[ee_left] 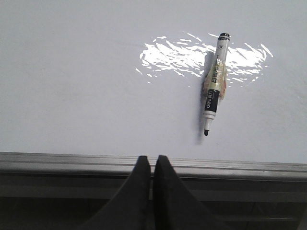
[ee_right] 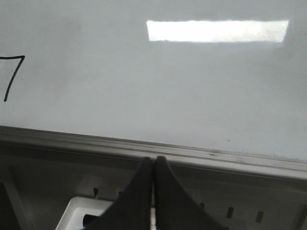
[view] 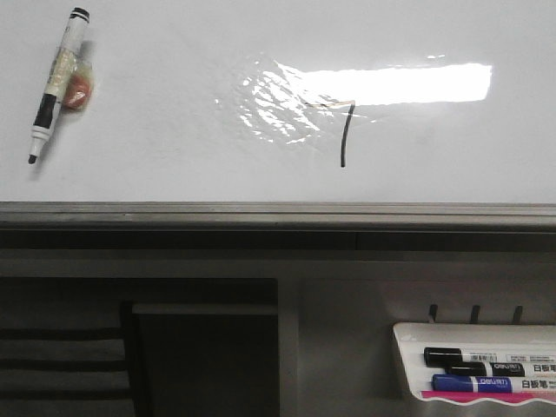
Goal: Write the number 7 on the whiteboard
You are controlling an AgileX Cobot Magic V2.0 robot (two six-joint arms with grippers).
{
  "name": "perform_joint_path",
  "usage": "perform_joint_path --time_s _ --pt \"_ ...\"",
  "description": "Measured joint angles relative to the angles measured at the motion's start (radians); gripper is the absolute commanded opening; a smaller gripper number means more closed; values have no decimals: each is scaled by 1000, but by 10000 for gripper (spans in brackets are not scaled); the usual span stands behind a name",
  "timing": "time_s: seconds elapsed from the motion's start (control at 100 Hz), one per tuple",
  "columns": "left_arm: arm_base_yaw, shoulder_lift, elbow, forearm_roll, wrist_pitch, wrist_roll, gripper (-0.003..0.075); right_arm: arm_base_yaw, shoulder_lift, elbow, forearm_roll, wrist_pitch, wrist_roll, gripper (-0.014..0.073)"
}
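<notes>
The whiteboard [view: 174, 156] fills the upper part of the front view, with a grey edge rail along its near side. A thin black number 7 [view: 346, 135] is drawn on it right of centre, partly under the light glare; it also shows in the right wrist view as the number 7 [ee_right: 11, 76]. A black-and-white marker [view: 56, 82] lies uncapped on the board at the far left, seen too as the marker [ee_left: 214, 88] in the left wrist view. My left gripper [ee_left: 150, 160] and right gripper [ee_right: 154, 160] are both shut and empty, held near the rail, off the board.
A white marker tray [view: 476, 372] hangs below the board at the lower right, holding a black and a blue marker. An orange blob [view: 78, 89] lies beside the loose marker. A dark recess [view: 139, 347] sits below the rail at the left.
</notes>
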Motion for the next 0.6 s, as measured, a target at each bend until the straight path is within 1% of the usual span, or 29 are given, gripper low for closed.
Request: perform_joint_path --time_s 0.07,0.17,0.6 --pt "0 0 0 0 2 0 -20 -16 -4 0 18 -50 1 -64" --pt "0 0 0 0 2 0 -20 -30 -5 0 22 -81 3 -64" --pt "0 0 0 -2 2 0 -20 -32 -5 0 25 -84 3 -64"
